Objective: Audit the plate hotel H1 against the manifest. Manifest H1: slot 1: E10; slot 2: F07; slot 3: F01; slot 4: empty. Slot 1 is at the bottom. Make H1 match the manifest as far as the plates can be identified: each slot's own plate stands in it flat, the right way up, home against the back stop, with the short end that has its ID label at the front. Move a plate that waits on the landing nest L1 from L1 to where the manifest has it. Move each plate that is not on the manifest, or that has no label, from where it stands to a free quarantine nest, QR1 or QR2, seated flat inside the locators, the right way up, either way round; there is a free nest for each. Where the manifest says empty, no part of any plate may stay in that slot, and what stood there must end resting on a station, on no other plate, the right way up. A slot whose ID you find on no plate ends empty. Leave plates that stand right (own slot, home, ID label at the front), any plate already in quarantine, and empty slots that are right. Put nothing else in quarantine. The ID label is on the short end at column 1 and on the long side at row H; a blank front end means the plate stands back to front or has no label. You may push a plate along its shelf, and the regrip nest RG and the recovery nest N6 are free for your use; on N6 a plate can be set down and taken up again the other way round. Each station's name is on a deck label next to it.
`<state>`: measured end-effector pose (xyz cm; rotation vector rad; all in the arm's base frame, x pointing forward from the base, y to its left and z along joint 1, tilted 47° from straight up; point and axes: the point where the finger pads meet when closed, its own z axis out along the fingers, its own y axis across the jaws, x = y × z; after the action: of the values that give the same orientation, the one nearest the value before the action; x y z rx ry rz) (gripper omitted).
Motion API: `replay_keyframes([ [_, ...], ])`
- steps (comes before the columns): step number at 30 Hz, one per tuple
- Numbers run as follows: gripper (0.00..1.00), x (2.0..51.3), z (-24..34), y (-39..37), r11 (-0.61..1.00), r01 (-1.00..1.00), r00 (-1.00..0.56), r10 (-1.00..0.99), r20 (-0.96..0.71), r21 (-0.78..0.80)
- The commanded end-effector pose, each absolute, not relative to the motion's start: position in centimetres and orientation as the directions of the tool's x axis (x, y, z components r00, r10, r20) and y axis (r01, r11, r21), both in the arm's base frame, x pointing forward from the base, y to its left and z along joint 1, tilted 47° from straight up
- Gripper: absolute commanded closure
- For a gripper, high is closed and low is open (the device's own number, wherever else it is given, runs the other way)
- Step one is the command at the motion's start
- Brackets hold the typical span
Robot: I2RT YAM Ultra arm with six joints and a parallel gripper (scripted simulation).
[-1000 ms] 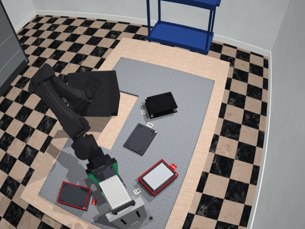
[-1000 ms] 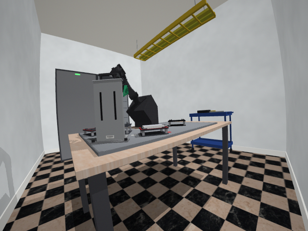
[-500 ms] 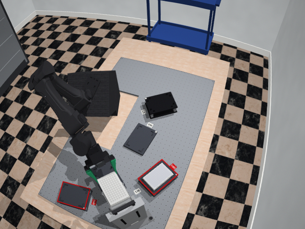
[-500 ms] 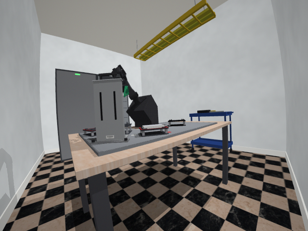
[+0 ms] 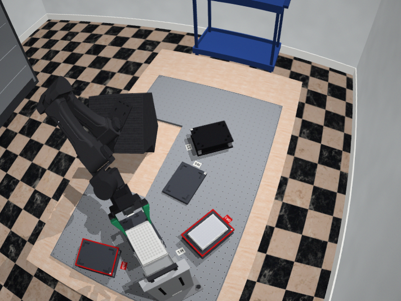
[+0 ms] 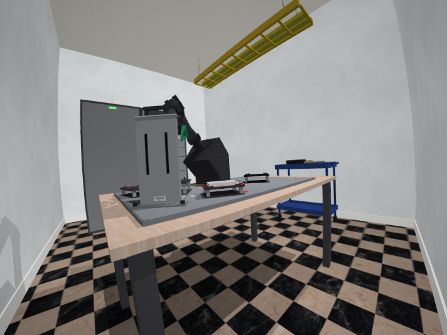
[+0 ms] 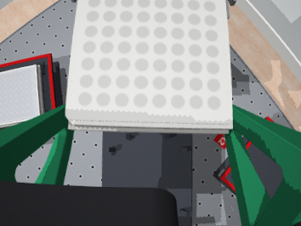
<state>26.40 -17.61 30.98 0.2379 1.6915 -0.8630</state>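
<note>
The grey plate hotel H1 (image 5: 165,282) stands at the near edge of the deck, and its back shows in the exterior view (image 6: 157,158). A white well plate (image 5: 145,241) lies flat and sticks far out of the hotel's front, at an upper slot. My gripper (image 5: 130,215) has its green fingers on the two long sides of the plate's near end. In the wrist view the plate (image 7: 150,48) fills the frame between the fingers. Its near short end shows no label. The shelves below are hidden.
A red-framed quarantine nest (image 5: 208,232) right of the hotel holds a white plate. The other red-framed nest (image 5: 96,256) on the left is bare. The flat grey nest N5 (image 5: 184,182) and a black raised nest (image 5: 211,137) lie farther back. A blue cart (image 5: 239,35) stands behind the table.
</note>
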Motion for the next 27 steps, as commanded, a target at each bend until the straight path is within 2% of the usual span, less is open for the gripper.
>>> replay_keyframes([
  [1, 0.13, 25.6, 31.0, -17.2, 0.709, 0.57, -0.304, -0.287, -0.908, -0.415],
  [15, 0.13, 24.5, 30.0, -16.8, 0.709, 0.569, -0.304, -0.288, -0.908, -0.415],
  [16, 0.13, 24.4, 32.0, -16.4, 0.706, 0.579, -0.268, -0.309, -0.913, -0.409],
  [18, 0.13, 24.2, 29.7, -16.7, 0.709, 0.57, -0.305, -0.287, -0.908, -0.415],
  [27, 0.13, 23.3, 28.9, -16.4, 0.71, 0.569, -0.305, -0.287, -0.908, -0.415],
])
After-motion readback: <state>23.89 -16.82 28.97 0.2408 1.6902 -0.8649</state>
